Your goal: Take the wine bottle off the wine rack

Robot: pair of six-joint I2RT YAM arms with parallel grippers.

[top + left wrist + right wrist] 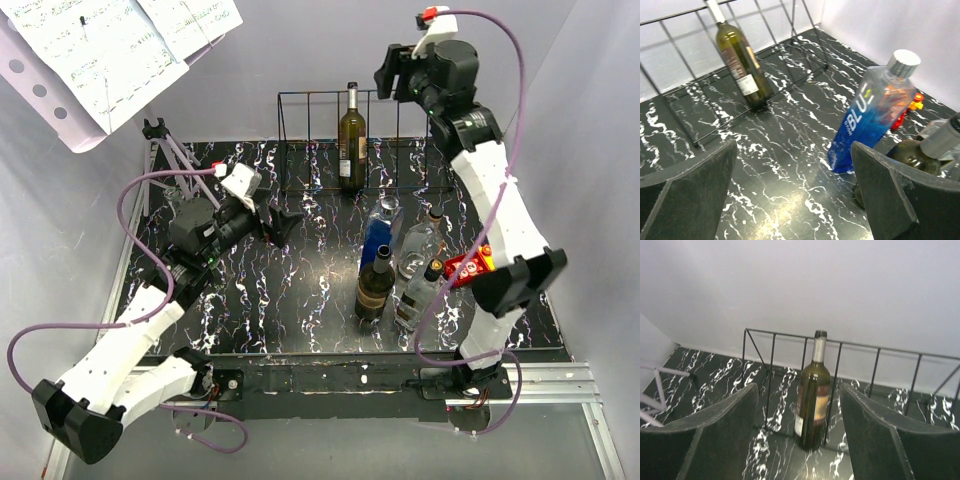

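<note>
The wine rack point(310, 95) is a low black wire basket at the back of the table. A dark green wine bottle point(351, 140) with a label stands upright in it. My right gripper point(386, 72) is open and empty, held high to the right of the bottle's neck and apart from it. In the right wrist view the bottle point(813, 405) and rack point(780, 333) show between and beyond the open gripper point(799, 390). My left gripper point(282, 226) is open and empty, held up, left of the loose bottles. The left wrist view shows the bottle point(742, 65), the rack point(675, 16) and the gripper point(793, 147).
Several loose bottles stand in front of the rack: a blue one point(376, 236) point(872, 115), a clear one point(415, 246), a dark one point(375, 286), another clear one point(420, 296). A red toy point(470, 266) lies by the right arm. A music stand point(100, 50) with its tripod stands back left.
</note>
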